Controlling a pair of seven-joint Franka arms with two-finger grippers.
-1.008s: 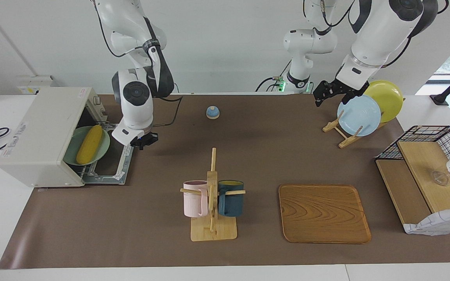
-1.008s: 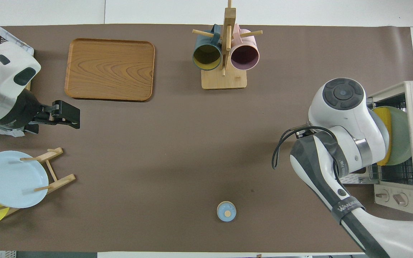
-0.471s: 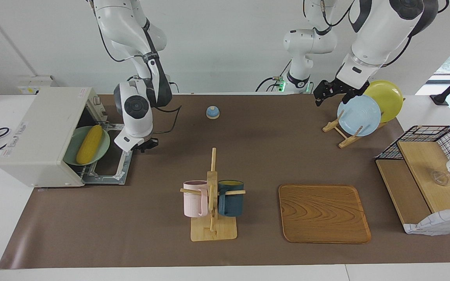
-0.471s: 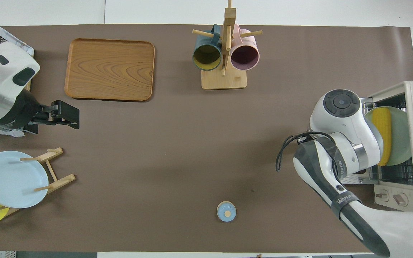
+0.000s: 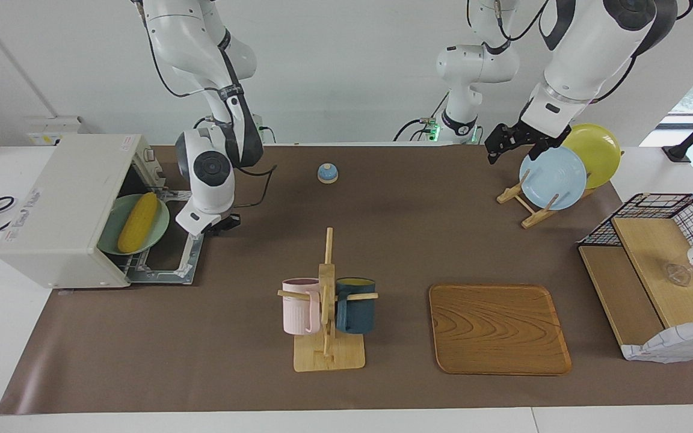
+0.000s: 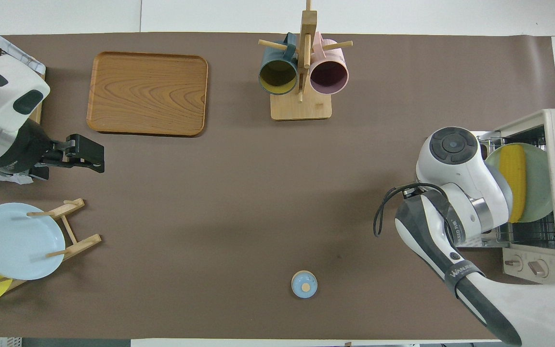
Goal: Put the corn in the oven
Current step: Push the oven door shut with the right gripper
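Note:
The yellow corn [image 5: 138, 222] lies on a green plate [image 5: 157, 231] on the wire rack inside the off-white oven [image 5: 61, 207], at the right arm's end of the table. It also shows in the overhead view [image 6: 513, 180]. The oven's door [image 5: 169, 255] lies open and flat. My right gripper [image 5: 224, 223] hangs low beside the open door's outer edge and holds nothing; in the overhead view the arm hides it. My left gripper [image 5: 501, 150] is open and empty, raised beside the plate rack [image 5: 524, 204], waiting.
A mug tree [image 5: 327, 300] with a pink and a dark blue mug stands mid-table. A wooden tray [image 5: 498, 328] lies beside it. A small blue lid [image 5: 327, 173] sits near the robots. A wire basket with boards [image 5: 653, 264] is at the left arm's end.
My right arm's wrist has drawn back from the oven's opening toward the robots, uncovering more of the corn from above. The corn, plate and left arm have stayed put.

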